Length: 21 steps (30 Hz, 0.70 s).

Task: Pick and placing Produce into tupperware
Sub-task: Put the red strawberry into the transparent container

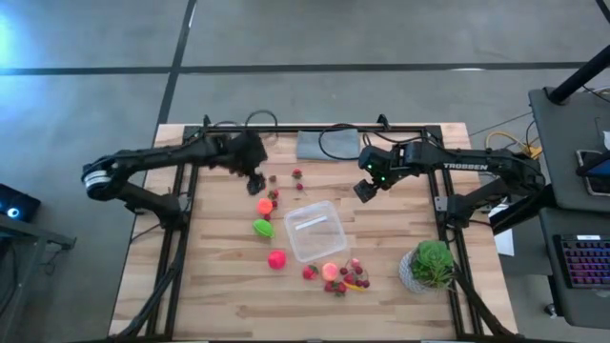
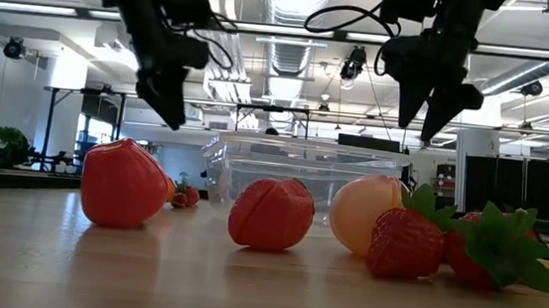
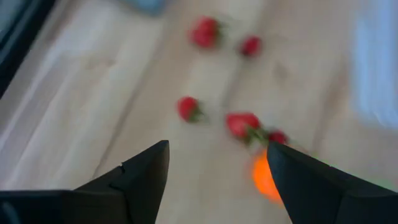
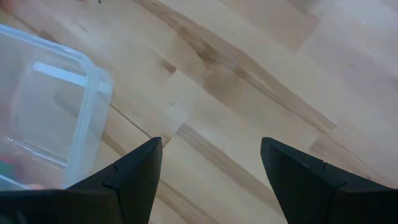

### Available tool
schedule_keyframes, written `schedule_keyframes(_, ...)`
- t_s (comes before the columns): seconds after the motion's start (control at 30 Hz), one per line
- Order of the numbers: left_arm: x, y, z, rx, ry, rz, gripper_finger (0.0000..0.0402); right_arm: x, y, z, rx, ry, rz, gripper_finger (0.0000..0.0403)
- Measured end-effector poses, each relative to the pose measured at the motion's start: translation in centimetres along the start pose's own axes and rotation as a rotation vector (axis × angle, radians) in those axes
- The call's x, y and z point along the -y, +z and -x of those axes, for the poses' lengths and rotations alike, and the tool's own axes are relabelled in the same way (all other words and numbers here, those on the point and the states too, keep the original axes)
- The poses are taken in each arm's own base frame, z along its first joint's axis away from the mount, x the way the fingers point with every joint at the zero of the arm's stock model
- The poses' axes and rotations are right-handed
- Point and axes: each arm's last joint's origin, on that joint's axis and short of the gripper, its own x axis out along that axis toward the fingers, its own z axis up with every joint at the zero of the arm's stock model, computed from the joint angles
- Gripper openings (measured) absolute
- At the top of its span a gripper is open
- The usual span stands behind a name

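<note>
You have one readable word on this rig: "TROSSEN", in white capitals along the dark link of the right arm (image 1: 477,168), seen from the high view on the right side of the table, towards its far edge. It reads left to right along the arm's length. You will find no other lettering, numbers or labels that can be made out on the table, the produce or the clear box. The keyboard (image 1: 583,259) off the right edge of the table shows lit keys, but you cannot read any characters on them. The room behind in the low view gives you no legible signs.
</note>
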Motion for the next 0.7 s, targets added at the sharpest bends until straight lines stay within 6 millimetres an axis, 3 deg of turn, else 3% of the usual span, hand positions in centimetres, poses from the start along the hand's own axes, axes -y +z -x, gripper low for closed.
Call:
schedule_keyframes(0.13,-1.6,2.0,-1.1,-0.014,0.036,0.29,0.0254,0.2,0.0,0.0,0.015,-0.044,-0.002,0.0265)
schedule_keyframes(0.33,-1.5,3.7,-3.9,-0.084,0.055,0.523,0.0254,0.8,0.2,0.0,0.033,-0.093,-0.015,0.0265)
schedule_keyframes(0.53,-0.3,3.3,-6.7,-0.21,0.083,0.571,0.0254,1.4,0.7,0.0,0.046,-0.118,0.006,0.0265)
schedule_keyframes(0.7,0.3,3.3,-7.4,-0.219,0.096,0.625,0.0253,2.0,1.1,0.0,0.046,-0.128,0.035,0.0265)
